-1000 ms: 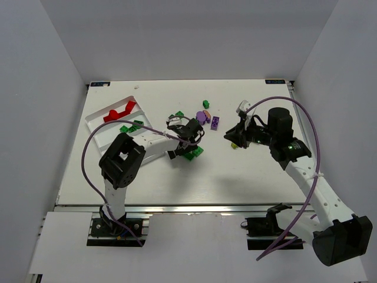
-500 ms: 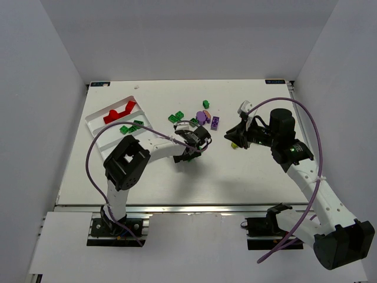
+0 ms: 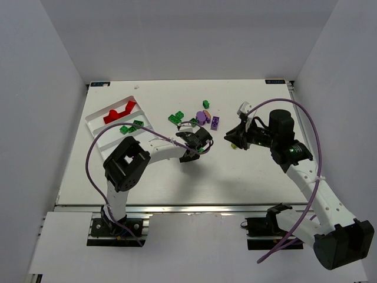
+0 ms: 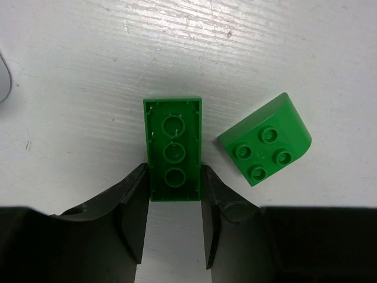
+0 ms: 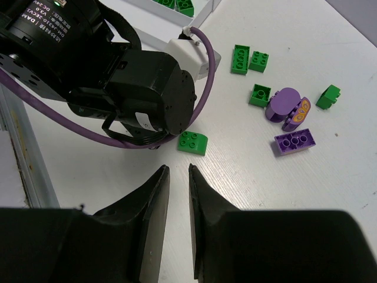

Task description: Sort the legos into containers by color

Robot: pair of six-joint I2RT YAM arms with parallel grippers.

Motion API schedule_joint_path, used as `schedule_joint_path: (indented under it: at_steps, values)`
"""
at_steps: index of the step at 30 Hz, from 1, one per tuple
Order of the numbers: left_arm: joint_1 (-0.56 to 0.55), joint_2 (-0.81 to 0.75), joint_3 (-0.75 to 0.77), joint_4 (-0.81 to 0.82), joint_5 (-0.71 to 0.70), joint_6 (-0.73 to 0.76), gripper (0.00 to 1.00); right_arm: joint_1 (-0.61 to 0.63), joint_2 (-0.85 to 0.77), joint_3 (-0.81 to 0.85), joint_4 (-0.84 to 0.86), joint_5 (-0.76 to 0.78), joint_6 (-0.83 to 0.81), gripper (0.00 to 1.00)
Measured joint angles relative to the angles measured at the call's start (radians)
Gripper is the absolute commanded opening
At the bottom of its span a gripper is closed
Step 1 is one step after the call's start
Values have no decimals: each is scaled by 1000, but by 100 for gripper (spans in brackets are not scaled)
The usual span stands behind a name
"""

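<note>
My left gripper [image 4: 174,203] clamps a green flat brick [image 4: 173,149] on the worktop [image 4: 88,76]; my right gripper [image 5: 178,203], nearly closed, holds nothing.

We see a green rectangular plastic lego brick [image 4: 174,151] lying underside-up, a rounded green four-stud brick [image 4: 265,147] just beside it; a red piece lies in the white ridged plastic tray [image 3: 94,119].
</note>
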Motion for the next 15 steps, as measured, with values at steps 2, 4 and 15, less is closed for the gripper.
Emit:
schedule_joint_path:
  at_steps: [2,4,15]
  values:
    - [4,0,-1,7,2,15,25,0,0,0,0,0,0,26]
    - [7,0,-2,18,5,32,17,0,0,0,0,0,0,26]
    - [51,-125,-55,95,16,345,3,0,0,0,0,0,0,26]
